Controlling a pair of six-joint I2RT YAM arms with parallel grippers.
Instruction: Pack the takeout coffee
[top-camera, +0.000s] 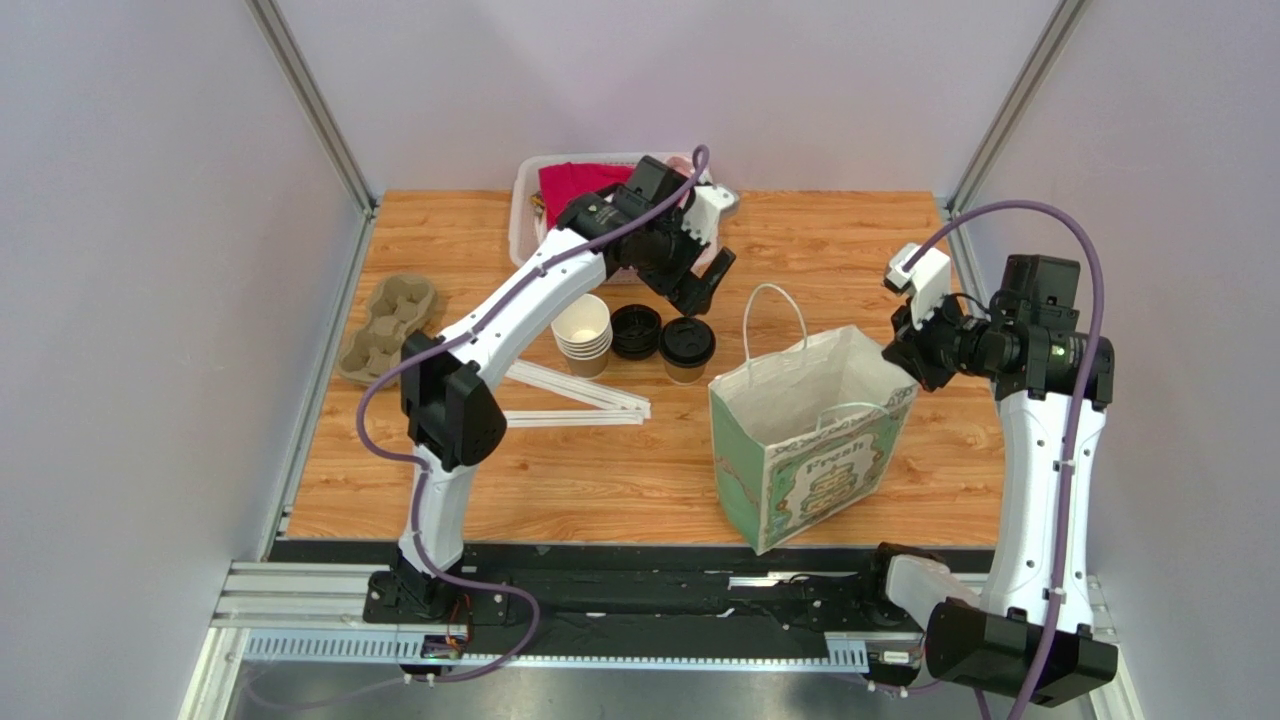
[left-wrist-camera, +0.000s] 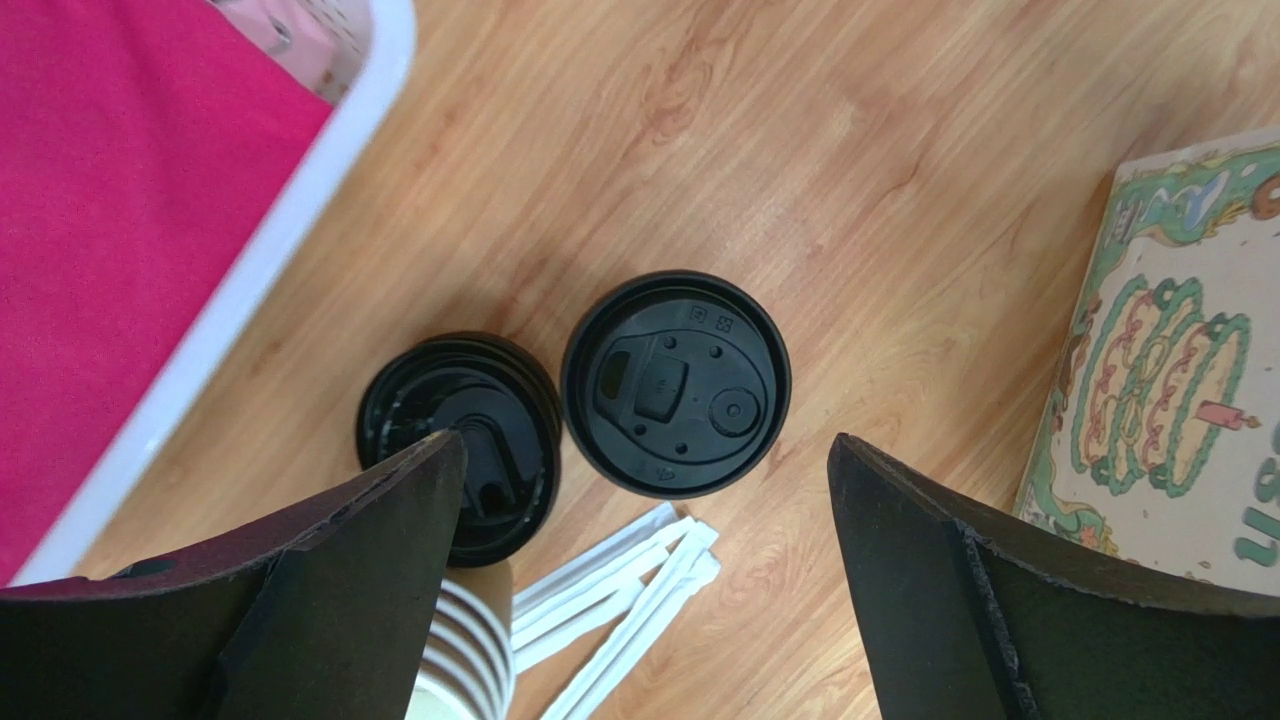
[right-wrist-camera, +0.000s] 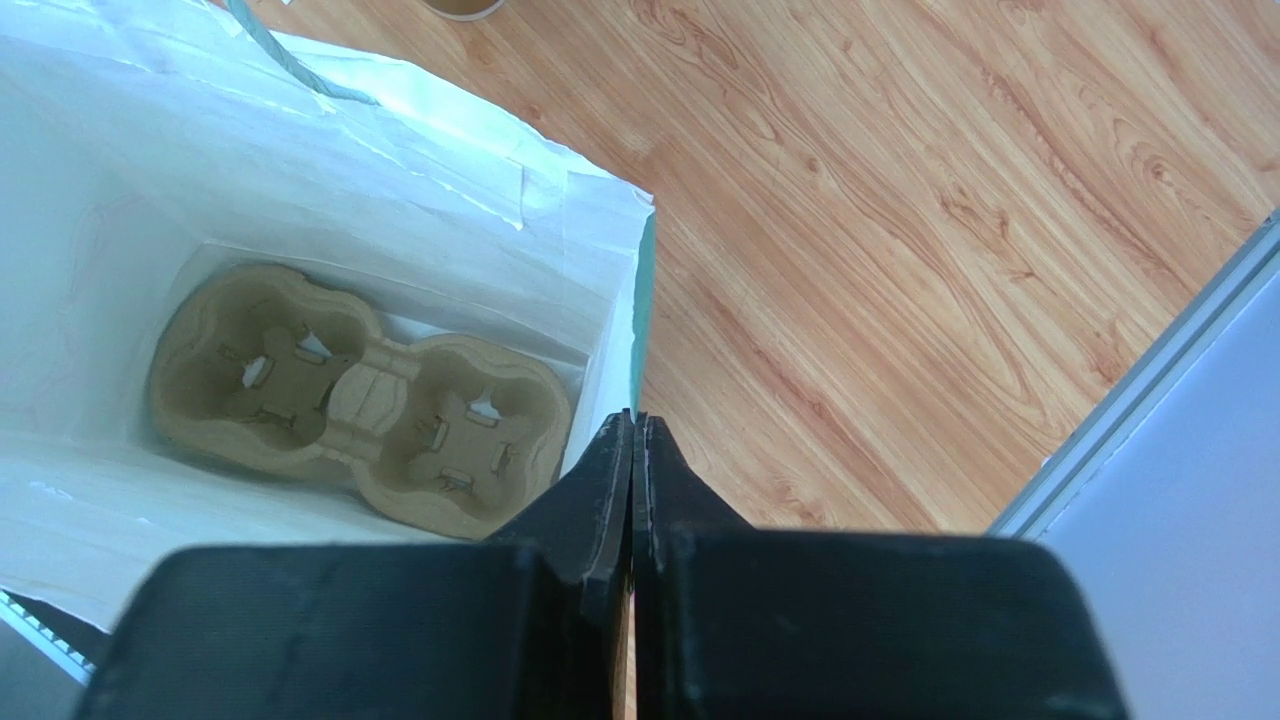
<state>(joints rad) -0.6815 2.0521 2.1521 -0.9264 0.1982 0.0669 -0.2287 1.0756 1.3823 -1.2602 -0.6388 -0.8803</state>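
Left wrist view is looking straight down on the takeout coffee (left-wrist-camera: 676, 383), which is standing upright on the table (left-wrist-camera: 902, 180), just beside the pile of spare lids (left-wrist-camera: 458, 443) and near the paper bag (left-wrist-camera: 1172, 390). From here only its round black lid (left-wrist-camera: 721, 413) is showing, with a moulded sip hole and a vent. The tan wall is peeking out below it in the top view.

Left gripper (left-wrist-camera: 639, 458) is hovering above the cup with jaws spread wide, one finger to each side, gripping nothing. Right gripper (right-wrist-camera: 634, 435) is pinched fully closed on the right-hand rim of the paper bag. A cup carrier (right-wrist-camera: 361, 398) is lying on the bag bottom.

Handling, as judgement:
- **Wall:** the thin paper is probably going to buckle under a hard squeeze.
- **Weight:** whether it is filled cannot be told, so I am treating it as unknown.
- **Lid:** the smooth plastic is looking slippery and may pop off if it is gripped alone.
- **Best hold:** probably across the wall just under the lid rim, keeping the cup upright.
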